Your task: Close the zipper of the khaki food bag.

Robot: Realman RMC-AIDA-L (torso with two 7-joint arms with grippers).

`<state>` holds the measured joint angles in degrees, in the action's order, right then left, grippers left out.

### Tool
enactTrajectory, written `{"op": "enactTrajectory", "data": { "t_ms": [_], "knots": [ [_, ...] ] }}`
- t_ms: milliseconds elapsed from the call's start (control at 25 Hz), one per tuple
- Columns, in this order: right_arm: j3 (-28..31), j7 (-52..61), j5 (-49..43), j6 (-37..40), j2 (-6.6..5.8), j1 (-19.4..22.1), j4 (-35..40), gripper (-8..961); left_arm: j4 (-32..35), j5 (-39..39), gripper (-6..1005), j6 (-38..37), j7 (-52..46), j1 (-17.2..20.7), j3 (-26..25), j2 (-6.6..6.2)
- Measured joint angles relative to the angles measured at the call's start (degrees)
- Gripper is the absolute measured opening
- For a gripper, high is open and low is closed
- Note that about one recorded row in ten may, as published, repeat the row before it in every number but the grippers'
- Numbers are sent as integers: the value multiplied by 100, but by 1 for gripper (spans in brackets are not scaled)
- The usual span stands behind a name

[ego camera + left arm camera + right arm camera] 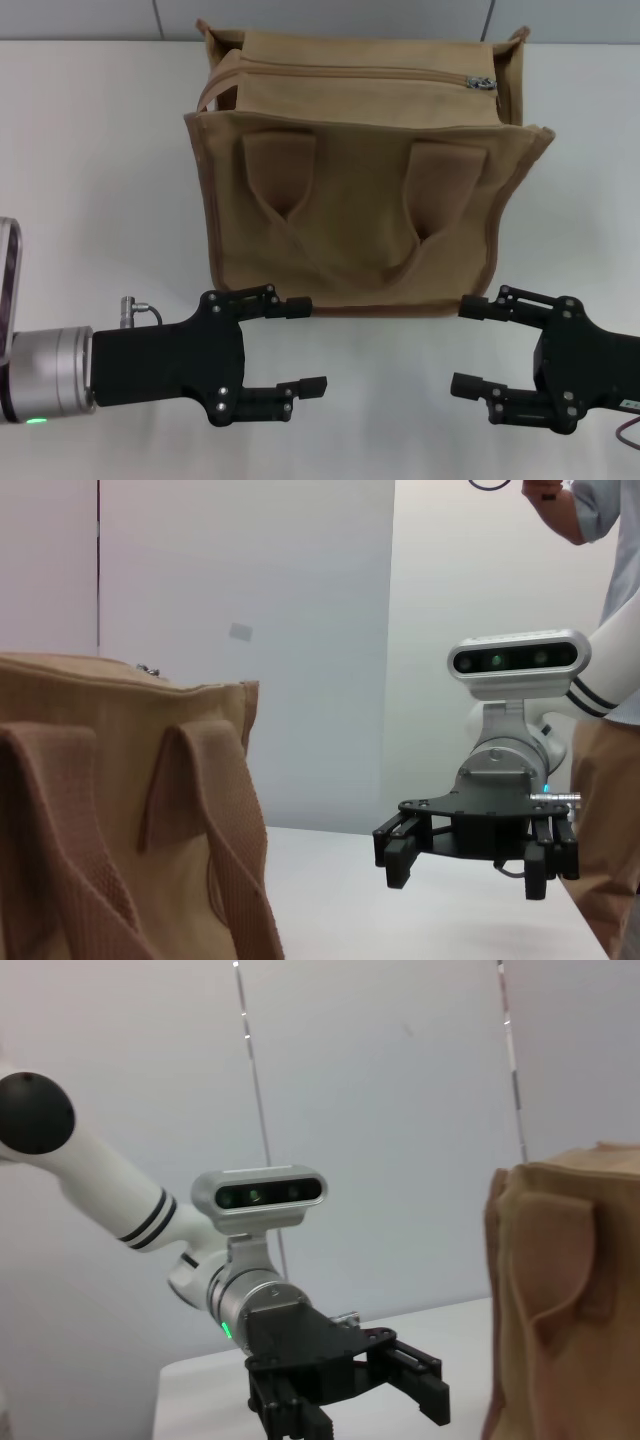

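The black left gripper [308,343] hangs with fingers apart, holding nothing, just in front of the boxy tan canvas food bag [360,235]; the black right gripper [468,346] mirrors it, also spread and empty. The bag stands upright between and beyond them on the white table [90,150]. Along its top panel runs the khaki-taped zipper [350,72], silver pull tab [483,83] at its right end. Two wide woven strap handles [345,205] lie flat against the front.

white table [100,150], grey wall [350,18], person [610,730]
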<state>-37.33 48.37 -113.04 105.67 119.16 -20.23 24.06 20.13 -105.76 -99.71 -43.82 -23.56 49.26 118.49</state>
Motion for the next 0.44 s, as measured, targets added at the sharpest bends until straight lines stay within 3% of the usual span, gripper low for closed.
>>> {"op": "enactTrajectory", "data": {
  "t_ms": [440],
  "knots": [
    [-102,-25,-7,-280,30,-112,-141,767,0,-6,767,-91,-8,84,12,8]
  ]
}}
